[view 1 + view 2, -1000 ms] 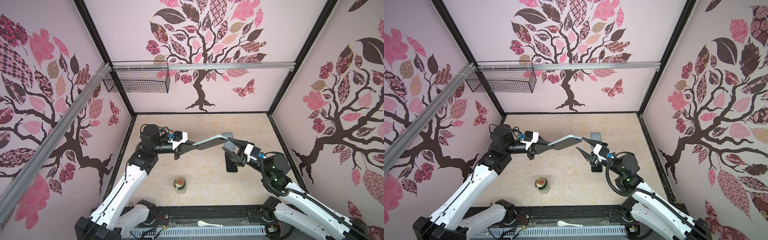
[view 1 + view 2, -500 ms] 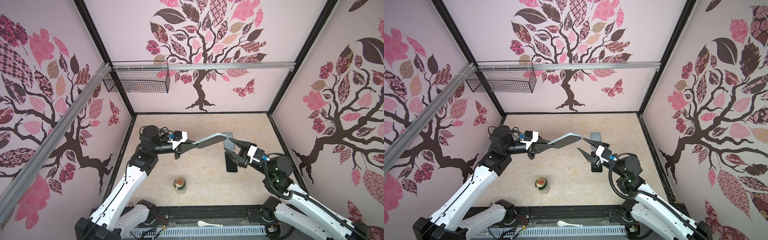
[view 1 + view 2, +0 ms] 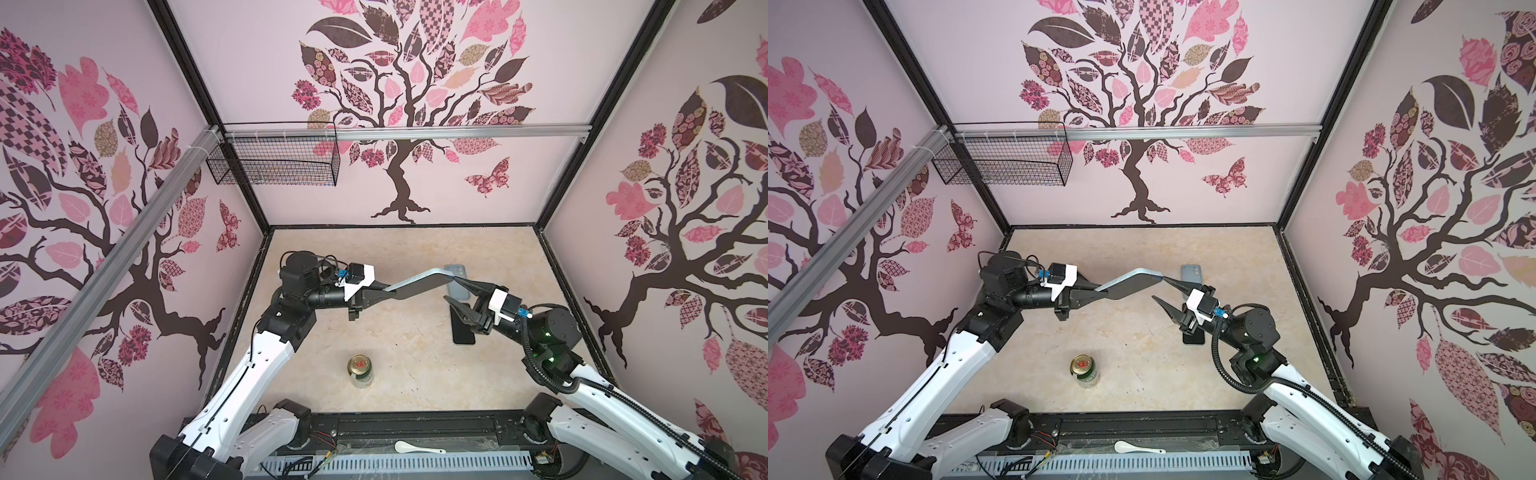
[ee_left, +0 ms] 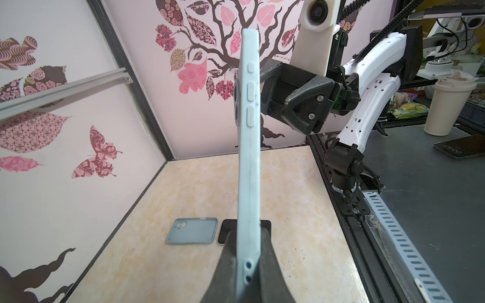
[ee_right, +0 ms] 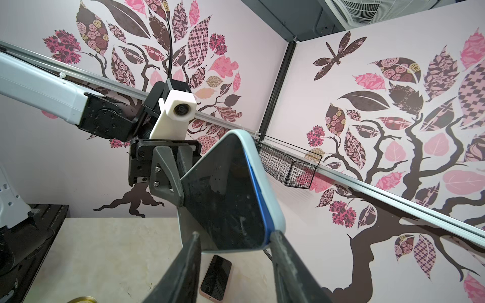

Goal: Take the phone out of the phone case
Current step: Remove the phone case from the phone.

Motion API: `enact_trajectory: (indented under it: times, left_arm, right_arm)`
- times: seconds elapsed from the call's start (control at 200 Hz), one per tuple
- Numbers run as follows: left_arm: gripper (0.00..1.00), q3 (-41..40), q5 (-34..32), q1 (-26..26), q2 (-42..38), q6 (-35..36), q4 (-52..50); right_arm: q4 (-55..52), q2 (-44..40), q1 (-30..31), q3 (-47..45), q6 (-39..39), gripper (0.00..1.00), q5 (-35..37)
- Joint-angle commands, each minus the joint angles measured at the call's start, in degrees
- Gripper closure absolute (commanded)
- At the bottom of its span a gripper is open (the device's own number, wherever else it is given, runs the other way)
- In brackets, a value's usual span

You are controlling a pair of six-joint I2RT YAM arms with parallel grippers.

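Observation:
A phone (image 5: 225, 196) in a light blue phone case (image 3: 419, 282) (image 3: 1131, 284) (image 4: 249, 157) hangs above the table, tilted. My left gripper (image 3: 386, 291) (image 3: 1100, 291) (image 4: 248, 267) is shut on its near end. My right gripper (image 3: 448, 288) (image 3: 1158, 287) (image 5: 235, 236) is open and straddles the far end. One finger (image 5: 278, 244) is at the case's corner, while the other finger (image 5: 194, 244) stands apart from the phone. The dark screen faces the right wrist view.
An empty light blue case (image 3: 457, 270) (image 4: 193, 230) and a bare black phone (image 3: 463, 328) (image 5: 216, 276) lie on the table under the right arm. A green can (image 3: 360, 370) stands near the front. A white spoon (image 3: 417, 447) lies on the front rail. A wire basket (image 3: 274, 164) hangs at the back left.
My right gripper has closed slightly around the phone's far end, its jaws still spread. The left arm holds the cased phone almost still.

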Motion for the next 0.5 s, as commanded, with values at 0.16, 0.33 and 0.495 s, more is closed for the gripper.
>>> enact_trajectory:
  times: [0.16,0.33,0.495]
  left_arm:
    - [1.0,1.1,4.9,-0.4,-0.1,2.0,-1.3]
    - [1.0,3.8,6.7,-0.9,0.9,7.7,-9.6]
    - [1.0,4.2,7.1,-1.0,0.6,8.8,-11.0]
  right_arm:
    - [-1.3,1.0,0.0,3.4,0.3,0.54,-2.2]
    - [-2.6,1.5,0.0,3.8,0.5,0.54,-1.9]
    - [-7.0,2.0,0.0,5.3,0.7,0.55,-1.1]
